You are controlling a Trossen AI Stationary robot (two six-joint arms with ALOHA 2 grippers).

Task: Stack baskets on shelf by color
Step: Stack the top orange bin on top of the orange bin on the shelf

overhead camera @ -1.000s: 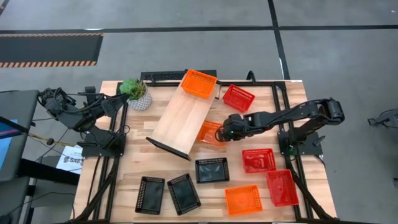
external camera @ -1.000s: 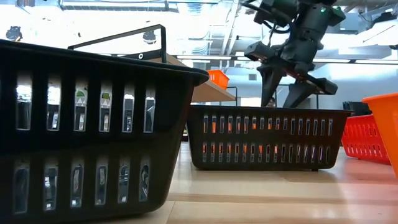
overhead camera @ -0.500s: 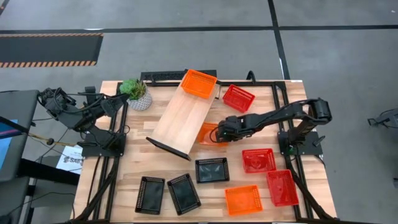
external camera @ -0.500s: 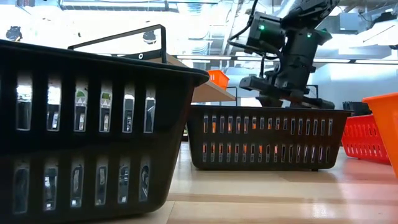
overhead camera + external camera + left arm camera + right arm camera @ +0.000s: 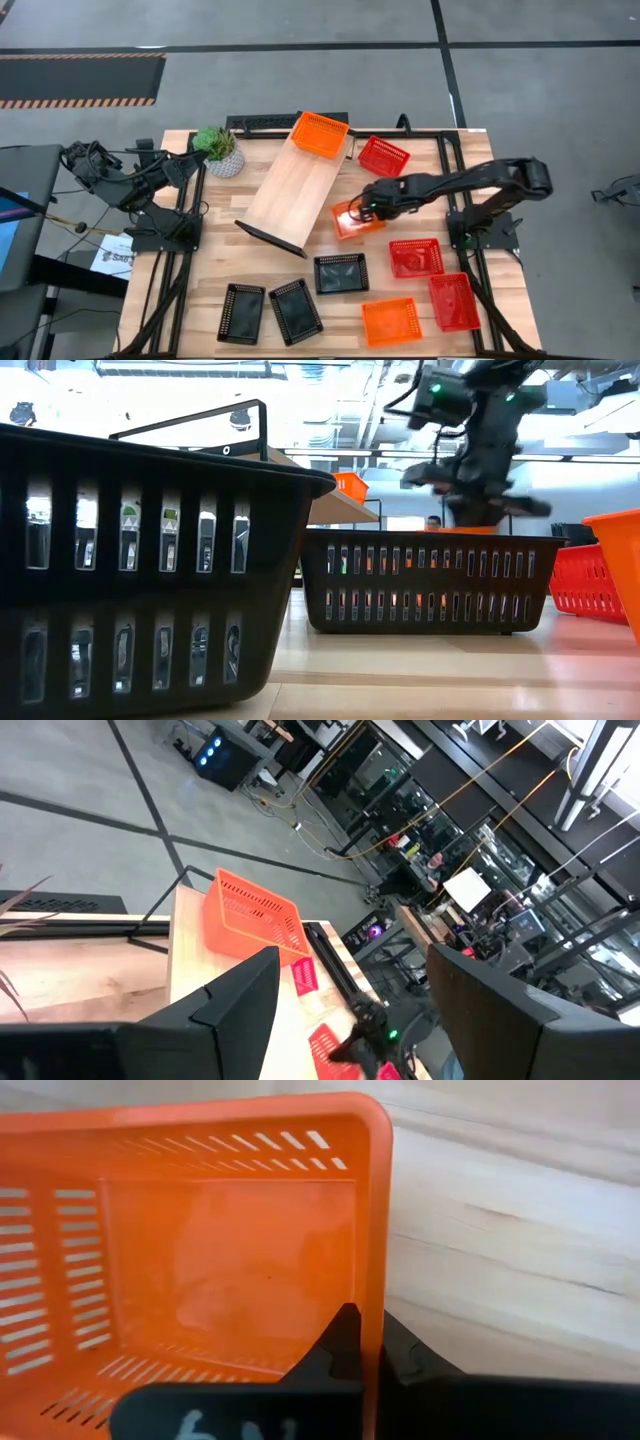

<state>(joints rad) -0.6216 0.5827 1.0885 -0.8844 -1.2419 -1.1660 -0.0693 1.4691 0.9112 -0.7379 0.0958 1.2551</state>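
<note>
My right gripper (image 5: 366,209) is shut on an orange basket (image 5: 352,221) that sits just right of the shelf (image 5: 290,195), a light-wood board raised aslant above the table. A second orange basket (image 5: 320,134) rests on the shelf's far end. My left gripper (image 5: 350,1010) waits open at the table's far left, near a potted plant (image 5: 220,150). In the low view my right gripper (image 5: 482,510) shows behind a black basket (image 5: 430,580), with an orange strip of the held basket (image 5: 465,529) above that basket's rim. My right gripper pinches one side wall of the orange basket at its rim (image 5: 372,1325), one finger (image 5: 338,1342) inside the basket and the other (image 5: 408,1356) outside. The fingers come from above, slanting in from the table's right. Whether the basket's bottom is clear of the table, I cannot tell.
A red basket (image 5: 384,157) lies at the far right, and two more red baskets (image 5: 416,257) (image 5: 454,301) sit at the near right beside a third orange basket (image 5: 391,321). Three black baskets (image 5: 341,273) (image 5: 296,311) (image 5: 241,313) lie along the near side.
My right gripper has gone down onto the orange basket beside the shelf and shut on its wall. The basket has shifted a little toward the table's right edge, away from the shelf.
</note>
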